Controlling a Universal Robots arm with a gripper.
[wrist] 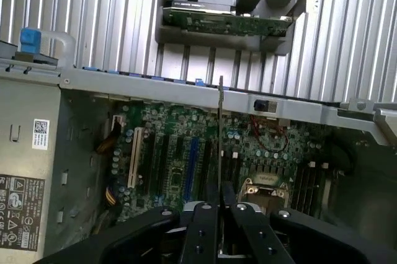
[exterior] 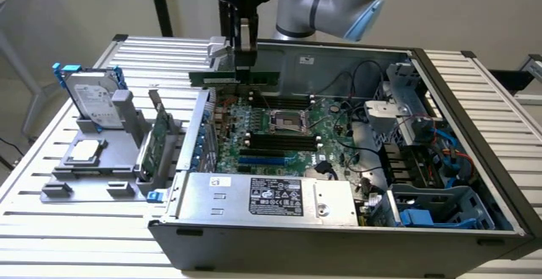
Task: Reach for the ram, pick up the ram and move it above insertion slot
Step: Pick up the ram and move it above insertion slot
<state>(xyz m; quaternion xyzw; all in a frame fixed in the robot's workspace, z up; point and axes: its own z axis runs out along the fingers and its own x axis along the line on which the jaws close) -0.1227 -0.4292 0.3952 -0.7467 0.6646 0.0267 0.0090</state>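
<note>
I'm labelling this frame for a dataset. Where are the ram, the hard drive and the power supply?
ram [exterior: 254,76], exterior view, on its green board beside the gripper.
hard drive [exterior: 91,99], exterior view, on its silver labelled face.
power supply [exterior: 275,197], exterior view, on its black label.

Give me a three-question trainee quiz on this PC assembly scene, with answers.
1. True or false: the gripper is shut on the ram.
2. In the exterior view, the hard drive stands on which side of the case: A) left, B) right?
3. Fill in: the ram hangs above the open case's ____.

Key:
1. True; seen edge-on in the wrist view, the ram sits between the fingers.
2. A.
3. Motherboard.
</note>
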